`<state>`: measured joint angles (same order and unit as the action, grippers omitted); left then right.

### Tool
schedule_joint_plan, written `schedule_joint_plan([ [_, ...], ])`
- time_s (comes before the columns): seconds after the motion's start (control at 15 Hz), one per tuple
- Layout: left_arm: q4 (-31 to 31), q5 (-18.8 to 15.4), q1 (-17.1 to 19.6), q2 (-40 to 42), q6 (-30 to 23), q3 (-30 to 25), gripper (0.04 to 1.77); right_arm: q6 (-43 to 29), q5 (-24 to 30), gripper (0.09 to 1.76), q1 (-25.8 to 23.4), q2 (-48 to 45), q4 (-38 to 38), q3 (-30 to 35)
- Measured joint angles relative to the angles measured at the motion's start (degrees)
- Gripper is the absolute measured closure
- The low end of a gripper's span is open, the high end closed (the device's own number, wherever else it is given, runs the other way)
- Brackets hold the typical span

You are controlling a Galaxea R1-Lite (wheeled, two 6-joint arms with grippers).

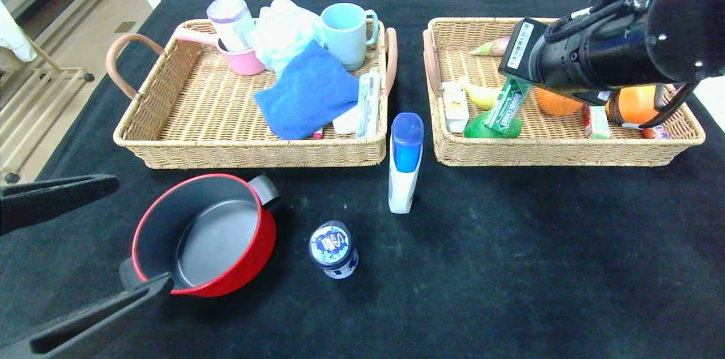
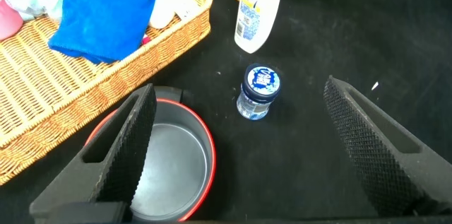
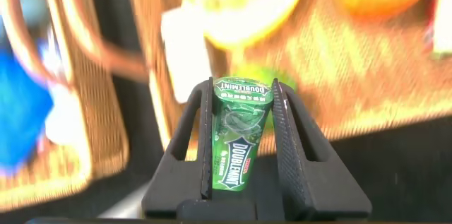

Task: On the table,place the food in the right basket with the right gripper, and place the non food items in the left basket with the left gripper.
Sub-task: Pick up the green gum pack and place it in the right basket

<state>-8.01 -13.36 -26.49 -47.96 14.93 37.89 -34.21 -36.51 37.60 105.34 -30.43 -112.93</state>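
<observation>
My right gripper (image 3: 241,87) is shut on the green gum pack (image 3: 239,136), which it holds over the front left part of the right basket (image 1: 566,150). From the head view the pack (image 1: 507,104) sticks out under the right arm. A banana (image 1: 481,96) and an orange (image 1: 557,104) lie in that basket. On the table (image 1: 510,268) stand the red pot (image 1: 204,234), the white bottle with its blue cap (image 1: 405,165) and the blue-and-white tub (image 1: 333,249). Low at the near left, my left gripper (image 1: 141,231) is open, with one finger over the pot (image 2: 169,160) and the tub (image 2: 260,91) ahead between the fingers.
The left basket (image 1: 187,150) holds a pink cup (image 1: 244,60), a pale blue mug (image 1: 345,33), a white puff and a blue cloth (image 1: 308,93). The right basket also holds a green fruit (image 1: 481,125), small packets and a second orange fruit (image 1: 635,103). The bottle stands between the baskets' near corners.
</observation>
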Motion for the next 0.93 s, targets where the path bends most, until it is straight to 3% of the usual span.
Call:
schedule_joint_plan([
  [0.53, -0.1, 0.0, 0.0, 0.2, 0.0, 0.1, 0.09, 6.7, -0.5, 1.26, -2.6, 1.9, 8.0, 0.2],
  [0.93, -0.1, 0.0, 0.0, 0.3, 0.1, 0.0, 0.09, 11.9, 0.7, 1.26, -5.3, 4.8, 19.4, 0.2],
])
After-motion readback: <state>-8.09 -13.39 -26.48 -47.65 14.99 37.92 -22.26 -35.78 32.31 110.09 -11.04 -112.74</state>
